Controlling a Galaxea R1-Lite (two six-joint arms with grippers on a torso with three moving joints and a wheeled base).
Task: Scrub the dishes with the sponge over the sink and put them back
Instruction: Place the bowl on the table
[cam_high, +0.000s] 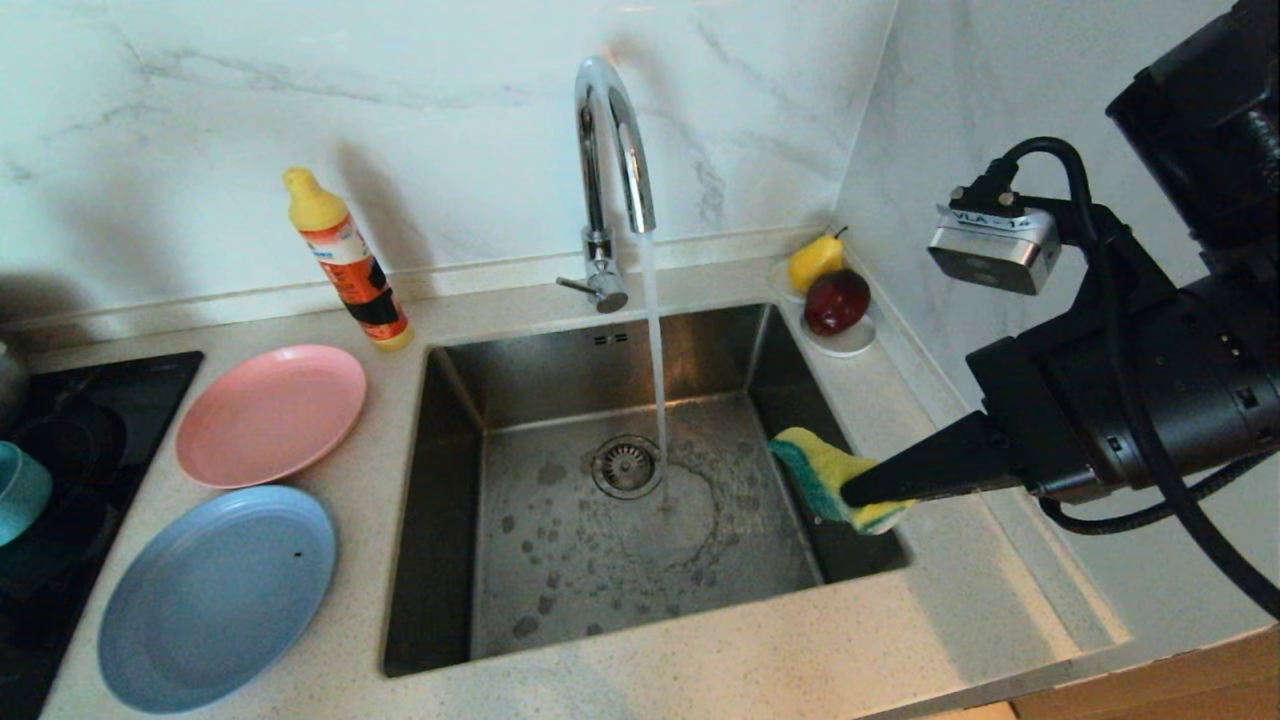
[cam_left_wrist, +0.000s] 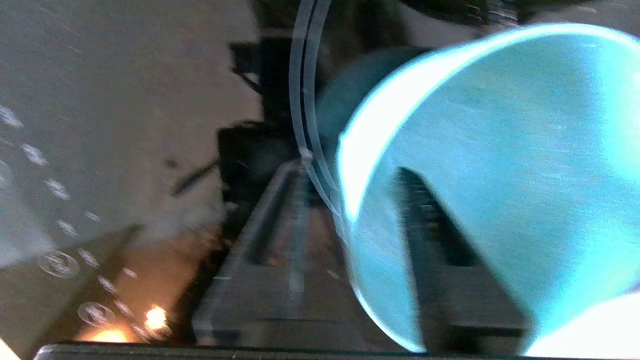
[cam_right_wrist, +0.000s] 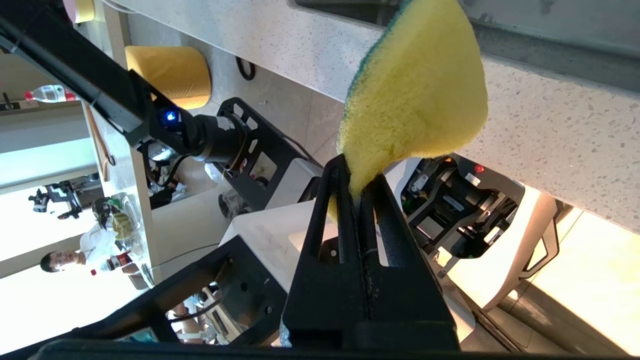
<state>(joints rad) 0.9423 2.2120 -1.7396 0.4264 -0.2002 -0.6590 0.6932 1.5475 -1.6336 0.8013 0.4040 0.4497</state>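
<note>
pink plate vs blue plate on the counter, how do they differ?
Colour: the pink plate is pale pink, the blue plate pale blue. Size: the blue plate looks somewhat larger than the pink plate. Place: the pink plate lies nearer the wall and the soap bottle, the blue plate nearer the counter's front edge. Both are round, empty and flat, left of the sink.

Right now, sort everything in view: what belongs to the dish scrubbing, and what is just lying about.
Job:
- round pale-blue plate
- round pink plate
- teal-blue bowl, left gripper straddling its rim
- yellow-and-green sponge, pinched in right gripper
- stainless-steel sink, tap running

Lying about:
- yellow-capped detergent bottle
- yellow pear
- dark red apple
- white saucer
</note>
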